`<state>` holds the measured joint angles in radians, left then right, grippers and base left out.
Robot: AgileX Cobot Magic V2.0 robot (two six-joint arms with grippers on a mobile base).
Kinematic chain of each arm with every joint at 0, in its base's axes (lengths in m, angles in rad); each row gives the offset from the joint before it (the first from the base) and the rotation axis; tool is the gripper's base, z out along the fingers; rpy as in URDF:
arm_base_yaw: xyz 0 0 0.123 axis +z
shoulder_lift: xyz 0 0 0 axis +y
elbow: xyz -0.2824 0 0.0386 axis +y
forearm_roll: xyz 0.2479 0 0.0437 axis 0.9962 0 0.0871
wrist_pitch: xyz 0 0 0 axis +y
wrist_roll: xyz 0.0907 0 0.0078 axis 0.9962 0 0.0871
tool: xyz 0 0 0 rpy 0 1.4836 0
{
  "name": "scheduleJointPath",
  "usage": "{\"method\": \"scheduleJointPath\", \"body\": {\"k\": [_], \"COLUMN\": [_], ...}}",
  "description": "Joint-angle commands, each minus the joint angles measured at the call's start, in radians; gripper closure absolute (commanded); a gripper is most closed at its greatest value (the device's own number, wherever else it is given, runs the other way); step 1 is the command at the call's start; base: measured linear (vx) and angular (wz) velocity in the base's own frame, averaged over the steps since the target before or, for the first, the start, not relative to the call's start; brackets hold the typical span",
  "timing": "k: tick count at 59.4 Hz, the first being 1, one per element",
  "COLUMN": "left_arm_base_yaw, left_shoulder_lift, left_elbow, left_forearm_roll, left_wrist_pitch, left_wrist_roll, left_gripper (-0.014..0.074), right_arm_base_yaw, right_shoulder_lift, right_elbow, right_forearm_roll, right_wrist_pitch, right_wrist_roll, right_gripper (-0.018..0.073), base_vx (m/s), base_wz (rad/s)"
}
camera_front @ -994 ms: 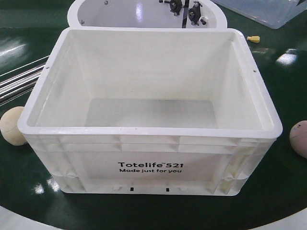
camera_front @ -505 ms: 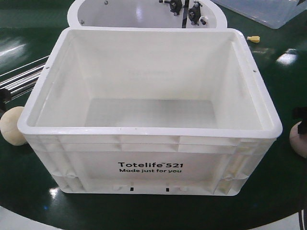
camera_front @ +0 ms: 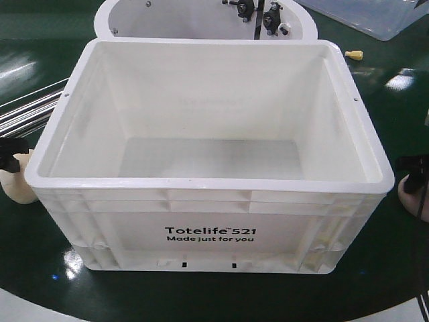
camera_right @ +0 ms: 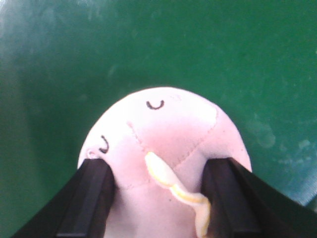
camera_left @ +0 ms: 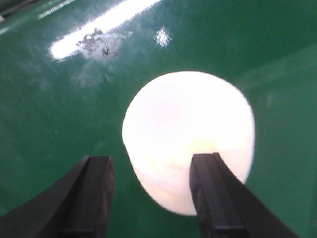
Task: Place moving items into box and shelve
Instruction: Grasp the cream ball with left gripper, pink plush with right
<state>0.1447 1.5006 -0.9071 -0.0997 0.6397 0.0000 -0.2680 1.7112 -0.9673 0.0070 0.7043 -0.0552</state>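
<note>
Though working from three views, could make out only part of each moving item.

Front view: found pale lump [camera_front: 20, 186] on green table [camera_front: 375, 268], just beside near-left corner of white box [camera_front: 208, 228] and outside it. Partly hidden by box rim and by black left gripper [camera_front: 9, 153] above it. Found pinkish lump [camera_front: 409, 196] near box's near-right corner, also outside, cut by frame edge and crossed by right gripper [camera_front: 410, 164] and a dark cable. Could not see either arm behind the gripper tips, nor jaw spacing, from here.

Left wrist view: saw pale lump [camera_left: 188, 129] overexposed, with no surface detail. Noted left gripper [camera_left: 154, 198] released, jaws well apart, aimed down at the table. Lump off-centre: picture-right finger [camera_left: 218, 198] overlaps its lower edge, other finger over bare green. Cannot tell whether that finger touches it.

Right wrist view: saw pinkish lump [camera_right: 163, 139] with stitched seams, small dark curved marks and a yellow strand, its bottom cut by frame. Noted right gripper [camera_right: 161, 198] spread wide, one finger [camera_right: 89, 198] at each flank, lump centred between. Cannot tell whether pads touch it.

Behind box: logged white round fixture [camera_front: 201, 23] with black knobs, clear tub [camera_front: 382, 17] cut by frame, small yellow piece [camera_front: 354, 54] and metal rods [camera_front: 27, 111] at left.
</note>
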Motion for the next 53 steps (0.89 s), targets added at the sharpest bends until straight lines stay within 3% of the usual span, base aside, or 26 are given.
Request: {"method": "scheduleJointPath", "body": {"k": [1,8,20,29,34,41,46,48,53], "left_arm_base_yaw": [-0.001,-0.004,-0.009,-0.009,-0.009,-0.009,-0.009,-0.007,-0.004], "left_shoulder_lift": [0.002,0.048,0.164,0.241,0.257,0.25,0.239,0.233,0.209], "left_elbow": [-0.031,-0.031,-0.031,-0.031,-0.031,-0.032,-0.035,-0.035,-0.035], "left_forearm_roll": [-0.026,-0.085,-0.31,-0.416,-0.434,-0.434,-0.43,-0.43,-0.43], "left_wrist_pitch": [-0.085,-0.133,-0.13,-0.124,-0.109,-0.102,-0.106,-0.106,-0.103], "left_wrist_roll": [0.0,0.026,0.242,0.34,0.326,0.323,0.325,0.328,0.331], "left_gripper": [0.0129,0.0129,0.0129,0.0146,0.0217,0.0388,0.0556,0.0606,0.0605], "right_arm_base_yaw": [-0.006,-0.006,-0.006,-0.006,-0.006,-0.006,-0.006,-0.006,-0.006], "right_shoulder_lift": [0.008,0.012,0.012,0.012,0.012,0.012,0.012,0.012,0.012], "right_elbow": [-0.003,-0.003,-0.003,-0.003,-0.003,-0.003,-0.003,-0.004,-0.019], "right_forearm_roll": [0.004,0.004,0.003,0.003,0.003,0.003,0.003,0.003,0.003], "right_wrist_pitch": [-0.005,-0.029,-0.056,-0.064,-0.064,-0.083,-0.115,-0.118,-0.098], "right_wrist_roll": [0.012,0.018,0.018,0.021,0.021,0.022,0.022,0.023,0.023], "right_gripper": [0.0101,0.0101,0.0101,0.0113,0.019,0.0405,0.0578,0.0575,0.0571], "base_vx": [0.0,0.0,0.0,0.0,0.0,0.0,0.0,0.0,0.0], "base_wz": [0.0,0.0,0.0,0.0,0.0,0.0,0.0,0.0,0.0]}}
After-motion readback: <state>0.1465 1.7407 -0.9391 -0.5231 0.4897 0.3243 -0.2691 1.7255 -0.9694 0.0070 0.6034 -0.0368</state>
